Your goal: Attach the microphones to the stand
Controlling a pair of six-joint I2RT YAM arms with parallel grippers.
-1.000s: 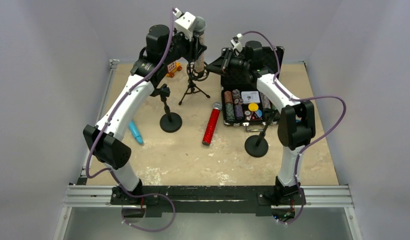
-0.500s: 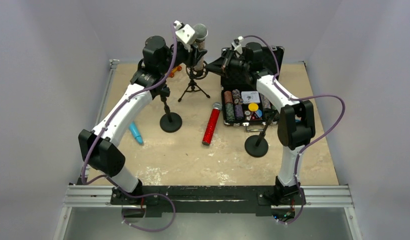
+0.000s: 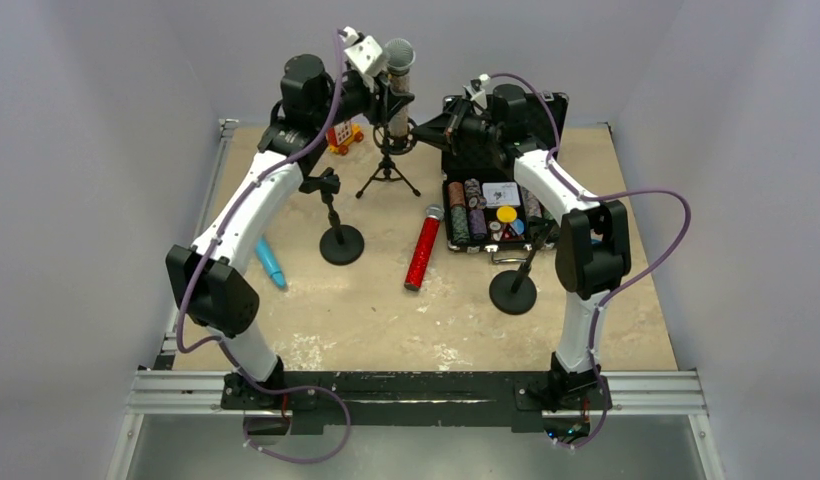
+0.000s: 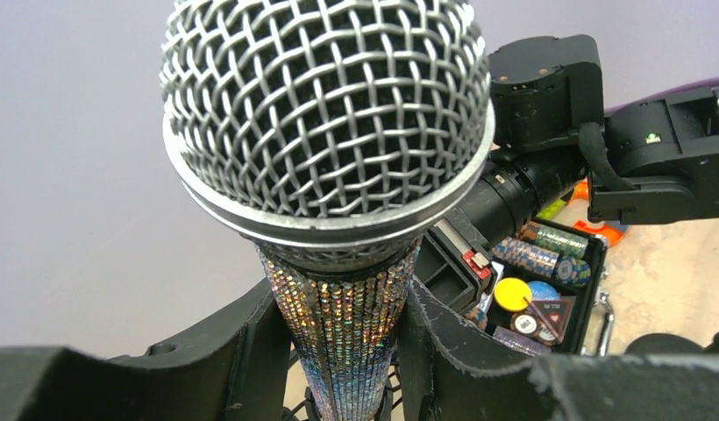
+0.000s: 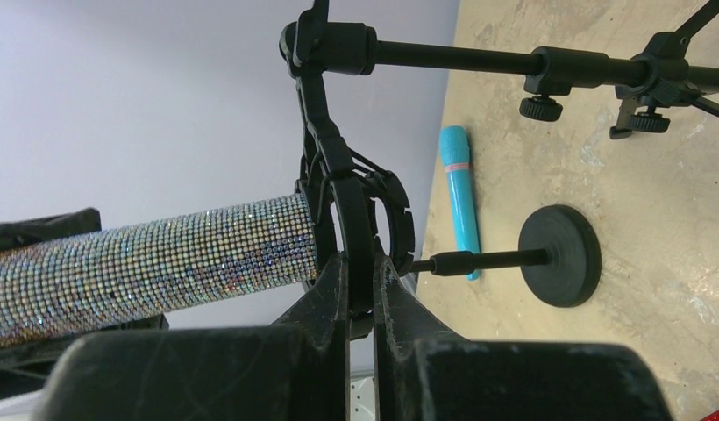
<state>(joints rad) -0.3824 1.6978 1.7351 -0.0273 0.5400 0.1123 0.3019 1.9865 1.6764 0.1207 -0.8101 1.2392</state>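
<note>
- While my left claw (image 4: 343, 373) grasps the silver microphone (image 4: 325, 158) by its glittered body, the mesh head stands above my fingers (image 4: 251, 351) and the microphone is roughly upright.
- From above, that claw and the microphone are at the far side of the table (image 3: 386, 320), directly over the tripod stand (image 3: 388, 178).
- My right claw (image 5: 360, 272) is clenched on the ring clip (image 5: 349, 197) at the top of the tripod stand, with the ring's edge pinched between its two fingers.
- Seen from the right wrist, the glittered body runs in from the left and its lower end meets the ring just above my fingertips. I cannot tell how far it sits inside the clip.
- The two claws are close together, left above and right just beside and below, with the microphone between them.
- The red microphone (image 3: 423, 248) lies flat near the middle of the table, just left of the open chip case (image 3: 486, 215) and well apart from both claws.
- The blue microphone (image 3: 270, 264) lies flat near the left edge, beside my left arm.
- Two round-base stands (image 3: 338, 228) rise from the table, one left of the red microphone and one on its right, each with nothing in its clip.
</note>
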